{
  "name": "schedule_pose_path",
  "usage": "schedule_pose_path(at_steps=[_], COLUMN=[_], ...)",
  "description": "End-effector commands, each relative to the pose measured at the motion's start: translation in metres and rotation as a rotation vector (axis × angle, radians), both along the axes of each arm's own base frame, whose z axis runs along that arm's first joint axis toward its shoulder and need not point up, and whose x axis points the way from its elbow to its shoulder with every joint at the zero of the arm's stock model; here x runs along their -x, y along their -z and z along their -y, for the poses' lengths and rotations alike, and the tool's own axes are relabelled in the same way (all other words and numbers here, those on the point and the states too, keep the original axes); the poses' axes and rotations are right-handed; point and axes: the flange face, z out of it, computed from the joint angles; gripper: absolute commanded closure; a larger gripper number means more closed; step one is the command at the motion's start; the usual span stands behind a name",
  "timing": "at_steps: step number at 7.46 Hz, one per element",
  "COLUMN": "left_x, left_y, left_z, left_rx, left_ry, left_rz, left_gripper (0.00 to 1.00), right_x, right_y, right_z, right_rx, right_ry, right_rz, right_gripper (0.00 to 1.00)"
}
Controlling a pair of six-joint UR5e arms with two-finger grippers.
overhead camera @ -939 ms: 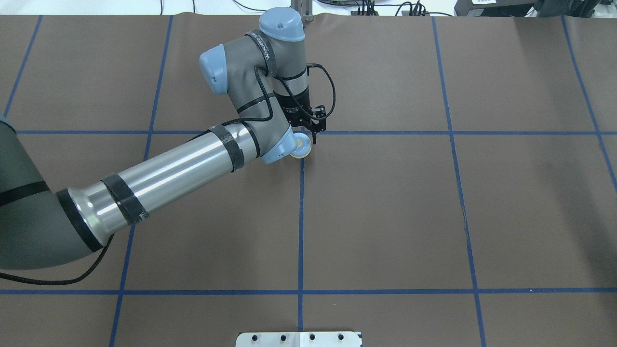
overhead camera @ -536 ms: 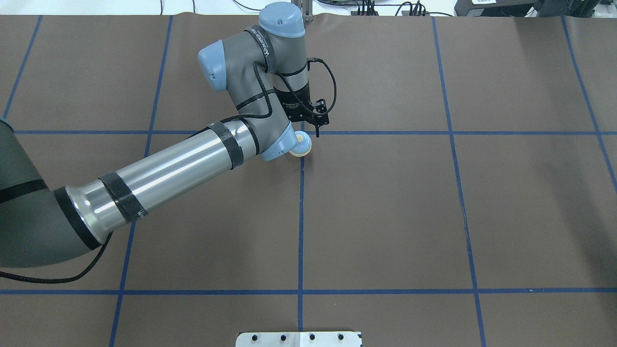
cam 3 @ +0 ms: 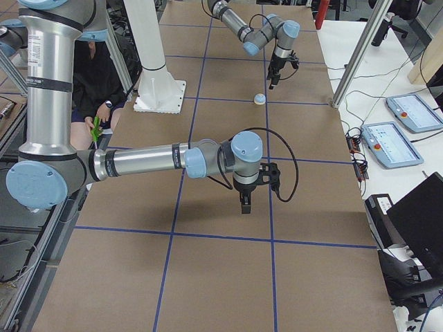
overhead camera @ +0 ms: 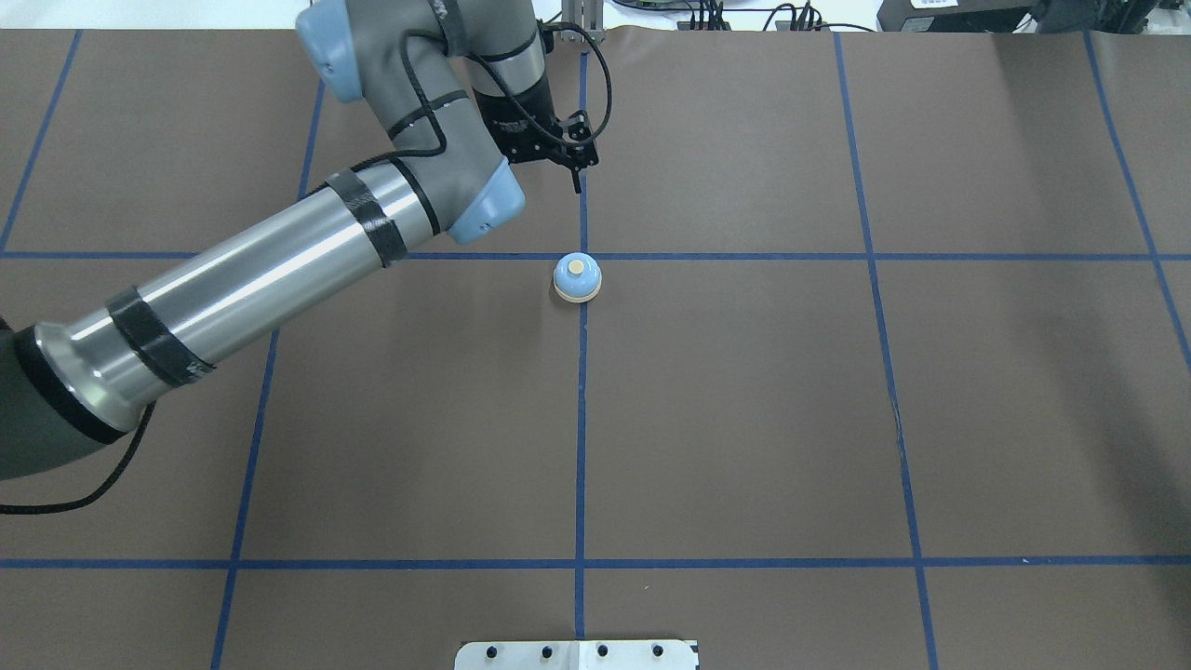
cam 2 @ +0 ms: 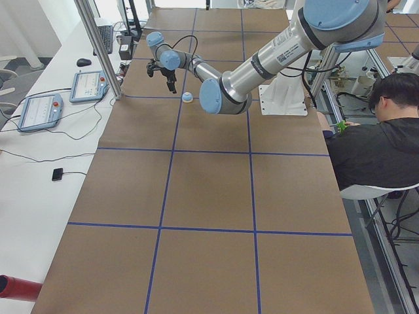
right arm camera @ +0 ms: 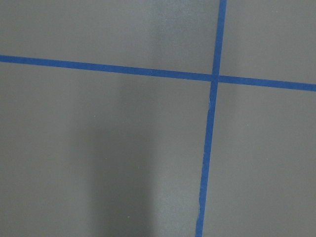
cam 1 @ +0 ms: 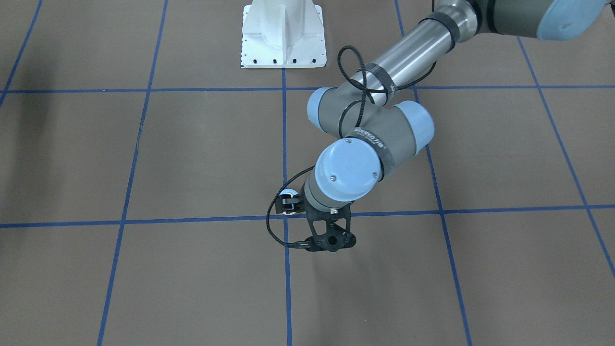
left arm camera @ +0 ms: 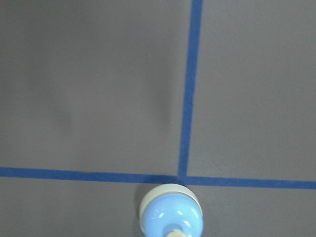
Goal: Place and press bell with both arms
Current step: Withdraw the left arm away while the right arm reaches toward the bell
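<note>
Silver-tube arms, grey joints, lt-blue caps

The small light-blue dome-shaped bell, just robot-side of the black skeletal left gripper, has a glossy, smooth dome and a duller cream base. The brown paper-like table cover beneath the gripper is matt, crossed by smooth blue tape lines. Behind the gripper, the left arm's silver tube link is polished metal, the grey joints satin, the light-blue round caps smooth plastic. The gripper looks matt, perhaps plastic; it is too small to tell.
</note>
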Motion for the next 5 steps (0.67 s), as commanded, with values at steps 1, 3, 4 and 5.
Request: schedule_pose_path(at_steps=[1, 3, 4, 5], left_x=[0.094, 0.200, 0.250, 0.294], left_y=[-0.056, -0.161, -0.206, -0.235], left_z=[0.012, -0.008, -0.026, -0.042], left_rx=[-0.095, -0.207, -0.262, -0.309], left_ry=[0.012, -0.014, -0.036, -0.046], left_rz=[0.011, 0.036, 0.052, 0.064], left_gripper=[0.00, 0.00, 0.00, 0.00], right_x=[0.008, 0.045, 0.065, 0.094], right_y=[0.017, 0.069, 0.079, 0.090], right_z=[0.002, 0.024, 0.022, 0.024], right_rx=[-0.085, -0.119, -0.153, -0.174], right_ry=[-0.005, -0.008, 0.019, 0.067], right_rz=[0.055, 0.120, 0.142, 0.144], right_gripper=[0.00, 0.00, 0.00, 0.00])
